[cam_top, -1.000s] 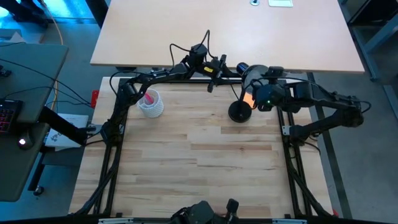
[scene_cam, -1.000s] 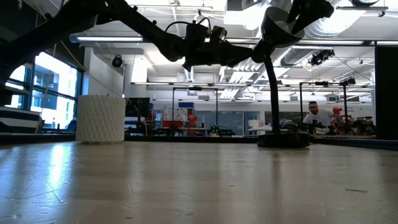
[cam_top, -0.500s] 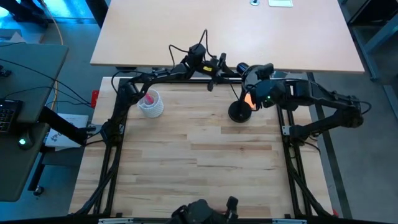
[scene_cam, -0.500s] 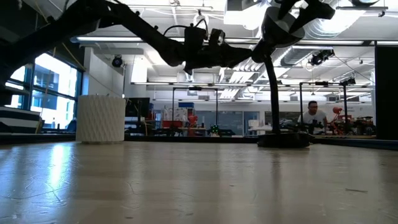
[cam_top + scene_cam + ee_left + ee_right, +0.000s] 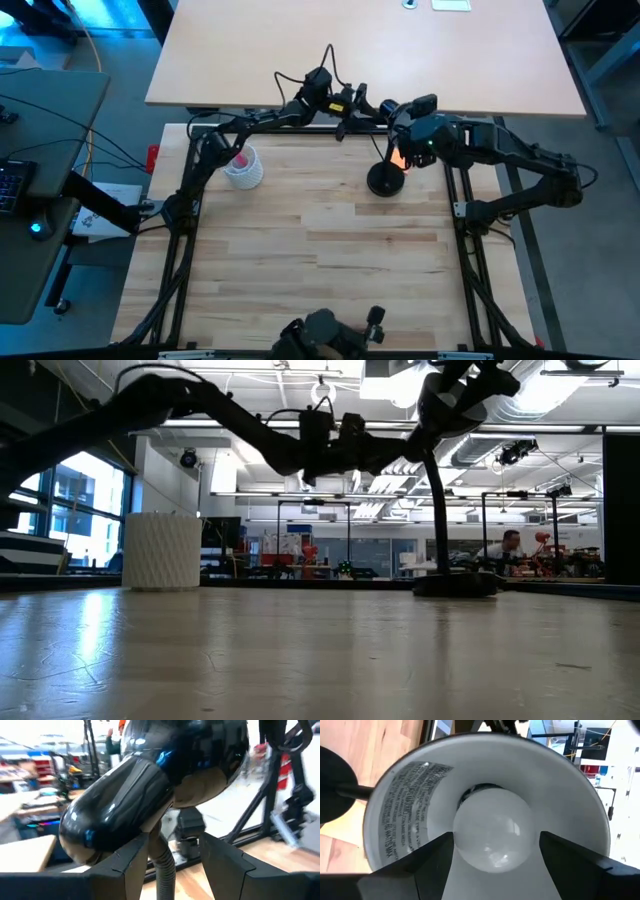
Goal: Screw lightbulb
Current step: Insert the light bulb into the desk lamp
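A black desk lamp stands at the table's far right on its round base [image 5: 383, 181], its head [image 5: 450, 405] raised on a thin neck [image 5: 437, 510]. The white frosted lightbulb [image 5: 495, 832] sits inside the head's white shade [image 5: 405, 795]. My right gripper [image 5: 495, 855] reaches into the shade and is part open around the bulb; in the high view it [image 5: 405, 135] hangs over the lamp. My left gripper [image 5: 172, 857] comes from the left [image 5: 372, 108] and is part open around the neck just behind the head [image 5: 150, 780]. My left gripper has the lamp's neck [image 5: 162, 862] between its two fingers, right below the head. It comes in level from the table's left, across the neck. One finger [image 5: 132, 862] lies against the neck; contact on the other side does not show plainly. My right gripper pinches the lightbulb's round glass [image 5: 470, 850] between its two fingers, one on either side. It reaches into the shade's open mouth from the table's right, slanting down. The bulb's base is hidden deep in the shade behind the glass.
A white ribbed cup [image 5: 243, 168] with pink items stands at the far left of the table. A second, lighter table [image 5: 360, 50] lies beyond the far edge. A person [image 5: 505, 545] sits in the room behind. Bare wooden tabletop [image 5: 320, 270] spreads toward the near edge.
My right gripper has rolled about the bulb and shifted a little toward the far edge. My left arm's wrist has moved toward the table's right, closer to the lamp head, and rolled, its fingers staying at the neck. The lamp's base has kept its place.
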